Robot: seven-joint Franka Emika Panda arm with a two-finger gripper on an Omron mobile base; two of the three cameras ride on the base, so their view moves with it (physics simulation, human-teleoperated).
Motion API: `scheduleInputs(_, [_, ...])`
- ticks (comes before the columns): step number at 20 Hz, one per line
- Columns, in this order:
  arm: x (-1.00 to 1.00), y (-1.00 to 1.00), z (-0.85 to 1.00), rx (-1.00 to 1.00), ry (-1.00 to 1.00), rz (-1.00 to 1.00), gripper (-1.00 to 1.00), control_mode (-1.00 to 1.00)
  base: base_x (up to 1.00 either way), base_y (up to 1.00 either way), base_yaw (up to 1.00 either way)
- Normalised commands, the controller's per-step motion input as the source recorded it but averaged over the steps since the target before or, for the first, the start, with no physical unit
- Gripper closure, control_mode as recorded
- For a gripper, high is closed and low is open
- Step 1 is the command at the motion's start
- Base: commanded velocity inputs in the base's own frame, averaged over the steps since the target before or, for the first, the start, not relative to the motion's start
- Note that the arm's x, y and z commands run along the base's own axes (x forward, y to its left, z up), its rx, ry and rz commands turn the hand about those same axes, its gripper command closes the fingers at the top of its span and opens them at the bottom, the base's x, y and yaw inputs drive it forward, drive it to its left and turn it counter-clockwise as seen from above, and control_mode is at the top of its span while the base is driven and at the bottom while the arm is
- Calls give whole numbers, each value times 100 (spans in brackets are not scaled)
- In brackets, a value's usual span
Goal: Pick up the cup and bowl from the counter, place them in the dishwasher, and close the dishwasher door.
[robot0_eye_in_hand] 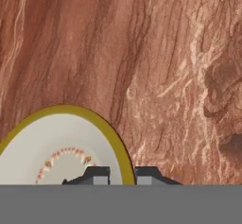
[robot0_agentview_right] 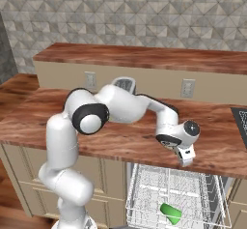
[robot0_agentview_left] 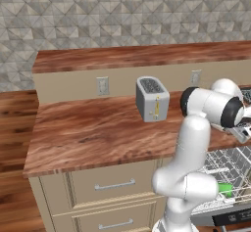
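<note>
A: Bowl, white ceramic with an olive-yellow rim, sits on the reddish-brown wood-grain counter; the hand view shows it at lower left, a ring of small red and orange marks inside.

B: And the pincer?

A: Its two dark fingertips stand on either side of the bowl's rim, one inside, one outside, drawn nearly together, so it looks clamped on the rim. In the right base view the hand hangs low over the counter's front edge, above the dishwasher.

B: What about the dishwasher?

A: The white wire rack is pulled out below the counter, and a small green cup lies on its side in it. The left base view shows the same green cup in the rack.

B: Anything else on the counter?

A: A grey metal toaster stands near the beige back wall, well apart from the bowl.
</note>
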Motion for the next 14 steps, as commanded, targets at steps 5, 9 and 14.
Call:
scheduleInputs(5, [-80,0,40,-3,-6,0,100,-100,0,0,0])
scheduleInputs(9, [-60,0,5,0,-2,0,100,-100,0,0,0])
scheduleInputs(14, [-40,0,-2,0,0,0,100,-100,0,0,0])
